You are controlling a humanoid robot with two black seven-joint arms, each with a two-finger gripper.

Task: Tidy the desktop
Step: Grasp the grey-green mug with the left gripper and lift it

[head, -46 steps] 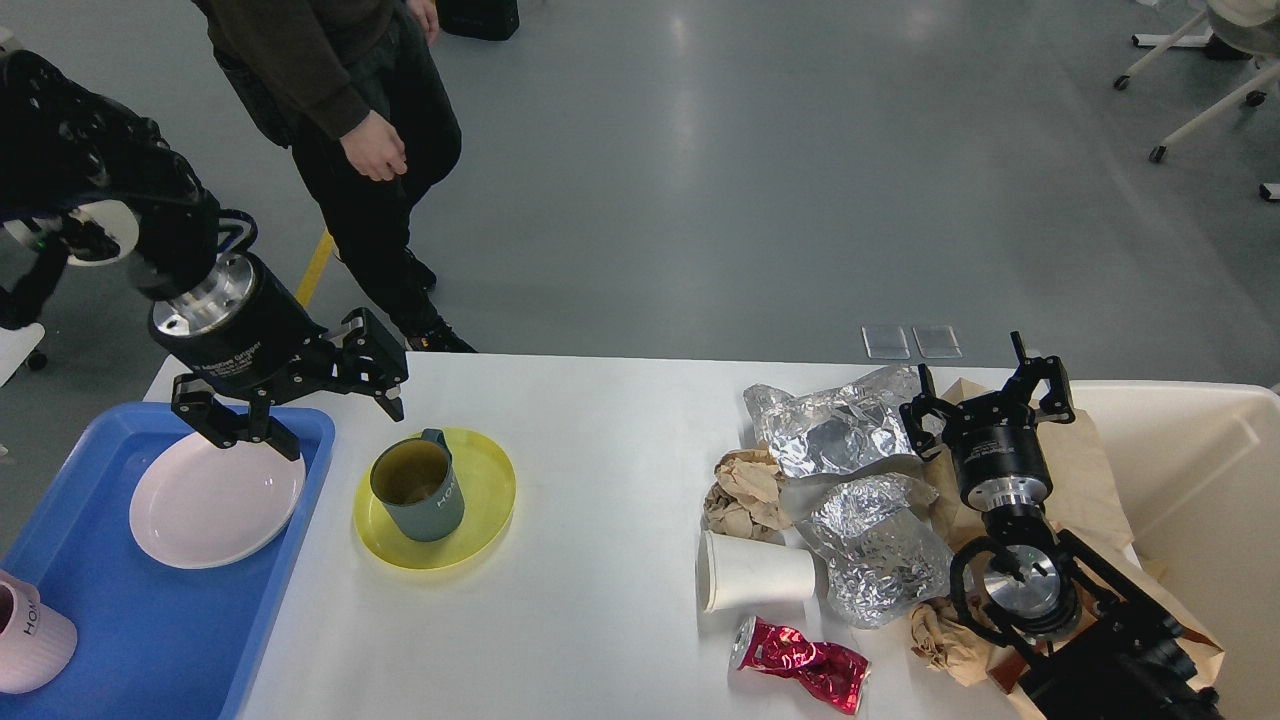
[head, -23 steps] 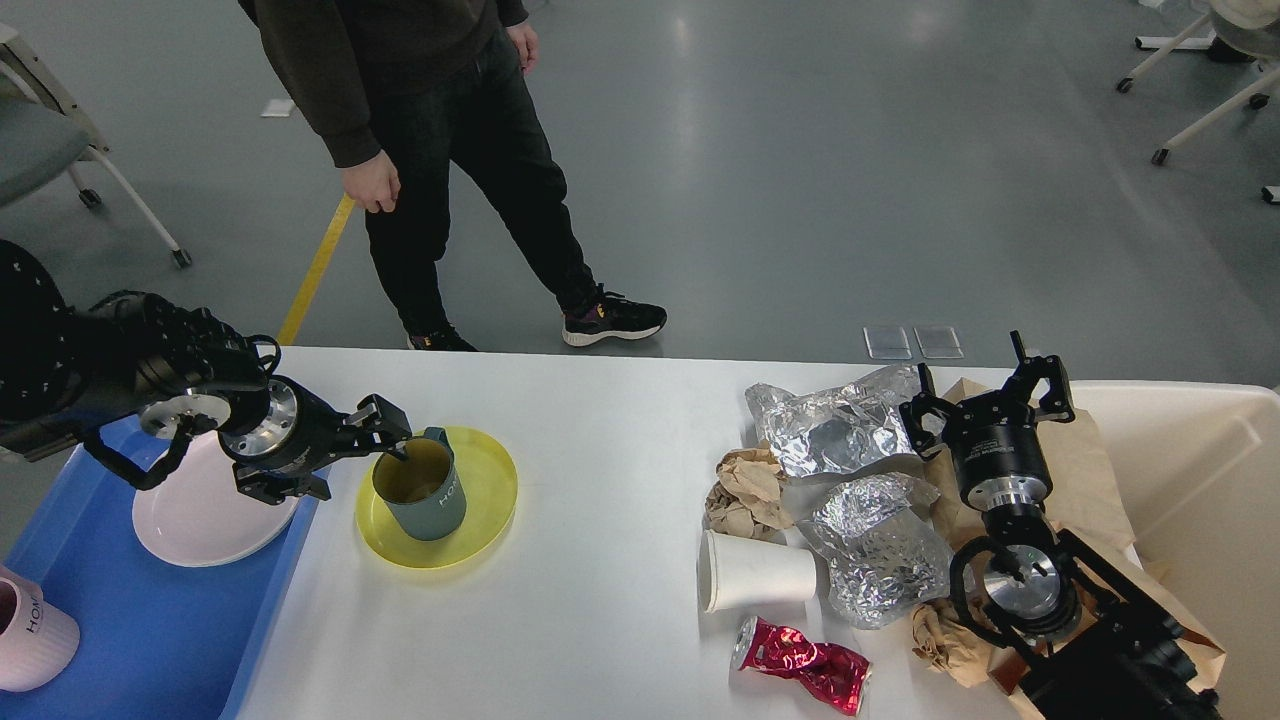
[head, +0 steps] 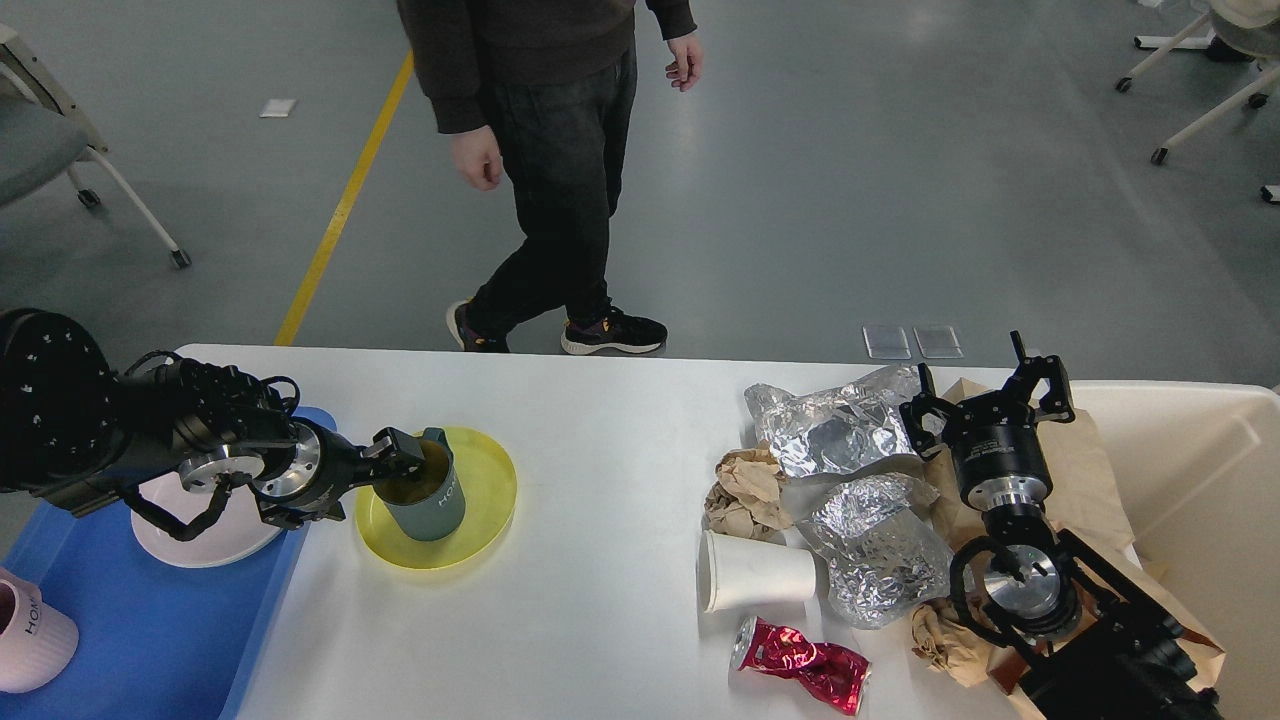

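White, matte and wide, the counter (head: 600,480) fills the lower part of the head view, rounded at its far left corner. On its left half, a yellow plate (head: 480,525) carrying a dark green mug (head: 428,500), handle turned to the far side. Left pincer (head: 395,458) reaching in low from the left, its tip at the mug's far-left rim; fingers too dark and end-on to tell apart, so grip or gap cannot be told. Just left of the plate, a blue tray (head: 150,630) at the counter's left end, holding a white plate (head: 180,535) partly hidden behind the arm and a pink mug (head: 30,625) near the bottom-left corner. On the right half, a cluster of litter: two crumpled sheets of foil (head: 840,430) and (head: 880,550), a wad of brown paper (head: 745,490) between them on the left, a white paper cup (head: 755,572) lying on its side with the mouth facing left, a crushed red can (head: 805,670) near the front edge, another brown paper wad (head: 940,635) beside the right arm. Right pincer (head: 990,392) raised over the foil and a brown paper bag (head: 1090,470), fingers spread apart and holding nothing. Cream plastic bin (head: 1200,470) at the far right. Beyond the counter, grey floor with a yellow line (head: 345,200), and a person (head: 550,150) in dark clothes mid-step.
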